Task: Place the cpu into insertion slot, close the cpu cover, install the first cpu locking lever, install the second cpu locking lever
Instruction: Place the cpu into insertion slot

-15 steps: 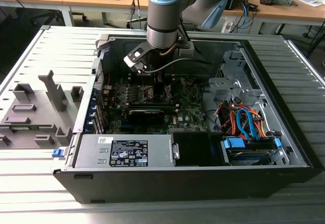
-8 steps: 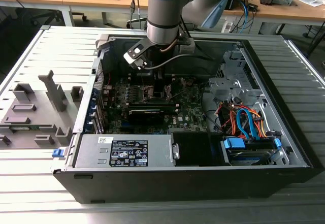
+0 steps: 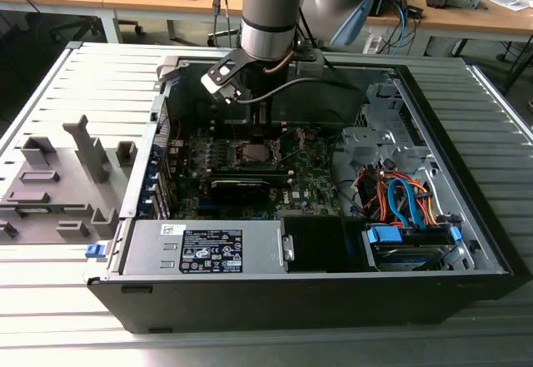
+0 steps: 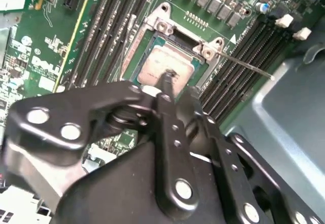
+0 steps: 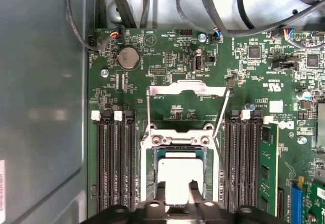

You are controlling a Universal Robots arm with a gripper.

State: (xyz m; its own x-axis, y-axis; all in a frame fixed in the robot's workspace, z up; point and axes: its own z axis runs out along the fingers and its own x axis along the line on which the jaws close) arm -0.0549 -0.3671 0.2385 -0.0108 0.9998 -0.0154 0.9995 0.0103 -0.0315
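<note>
**Over the insertion slot: pincer at the seated cpu**

Inside the open computer case (image 3: 333, 294), which is lying on the ribbed grey table (image 3: 50, 84), the arm (image 3: 268, 9) is hanging over the green motherboard (image 5: 167, 46). The cpu (image 5: 180, 170) is sitting flat in the insertion slot (image 5: 147, 173), its pale metal face turned up. The pincer (image 5: 176, 191) is hovering right at that face. In the second wrist view it appears to be touching the chip, but it is not clenched on the cpu. The cpu cover (image 5: 188, 87) is standing swung open, clear of the slot. One locking lever (image 5: 148, 109) and the other locking lever (image 5: 222, 109) are lying unlatched, one of them sticking out from the slot over the memory slots. Long black memory slots (image 5: 114, 168) are flanking the insertion slot on both sides.
</note>
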